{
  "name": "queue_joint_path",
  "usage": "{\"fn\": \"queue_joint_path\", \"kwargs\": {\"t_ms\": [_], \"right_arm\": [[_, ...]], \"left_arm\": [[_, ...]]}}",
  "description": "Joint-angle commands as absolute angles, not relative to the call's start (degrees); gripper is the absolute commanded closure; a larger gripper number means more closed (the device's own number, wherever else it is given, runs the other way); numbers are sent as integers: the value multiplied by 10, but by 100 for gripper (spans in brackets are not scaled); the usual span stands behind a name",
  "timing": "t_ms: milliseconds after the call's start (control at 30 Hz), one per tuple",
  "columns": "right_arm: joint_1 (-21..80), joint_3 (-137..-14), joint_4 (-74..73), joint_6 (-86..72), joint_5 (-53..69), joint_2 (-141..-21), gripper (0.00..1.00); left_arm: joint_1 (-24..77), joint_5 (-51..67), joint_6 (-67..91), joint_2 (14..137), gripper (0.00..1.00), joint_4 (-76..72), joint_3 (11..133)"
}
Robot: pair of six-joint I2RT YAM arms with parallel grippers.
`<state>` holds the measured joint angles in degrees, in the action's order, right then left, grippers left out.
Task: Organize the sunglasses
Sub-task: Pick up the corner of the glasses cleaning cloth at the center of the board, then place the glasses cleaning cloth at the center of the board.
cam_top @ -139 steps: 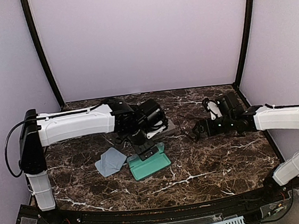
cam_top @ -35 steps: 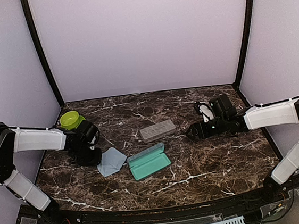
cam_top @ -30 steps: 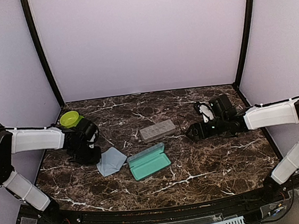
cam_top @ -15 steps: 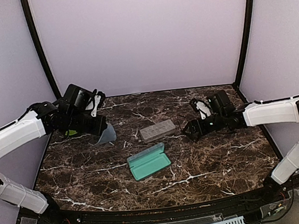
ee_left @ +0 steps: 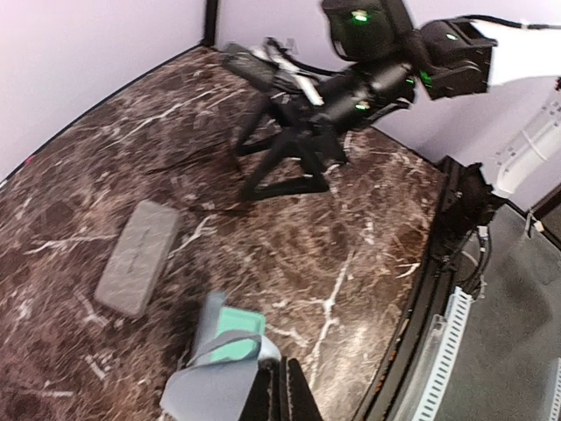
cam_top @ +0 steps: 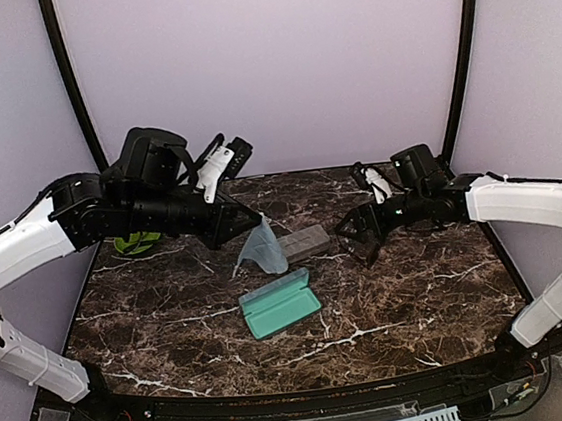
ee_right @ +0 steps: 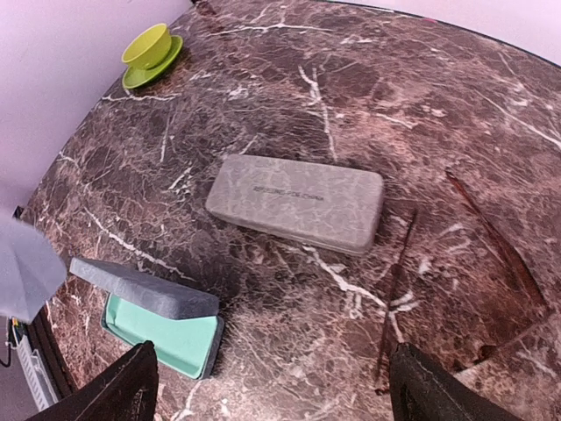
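Observation:
A pair of sunglasses with a thin dark brown frame lies on the marble, its temples spread, just right of the closed grey case. My right gripper hovers open above it, nothing between the fingers; in the top view that gripper sits right of the grey case. My left gripper is raised and shut on a light blue cloth that hangs above the table. The left wrist view shows the cloth pinched at the fingertips.
An open case with a teal lining lies at mid-table, lid up, below the hanging cloth. A green cup on a saucer stands at the far left, partly hidden by my left arm. Walls close off the table's back and sides.
My left arm has lifted the cloth off the table at the left and swung it up and right, over the cases. The right gripper has risen slightly and stays open.

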<state>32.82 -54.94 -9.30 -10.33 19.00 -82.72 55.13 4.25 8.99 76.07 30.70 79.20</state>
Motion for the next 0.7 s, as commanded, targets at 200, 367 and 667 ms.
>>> {"fn": "queue_joint_path", "kwargs": {"t_ms": [200, 367, 667], "right_arm": [[225, -550, -172, -154, 147, -774, 8], [221, -538, -187, -152, 133, -770, 8], [221, -466, -142, -162, 188, -775, 10]], "left_arm": [[680, 191, 100, 1009, 100, 176, 936], [672, 182, 125, 1081, 100, 174, 952], [633, 199, 167, 1131, 100, 158, 800]]}}
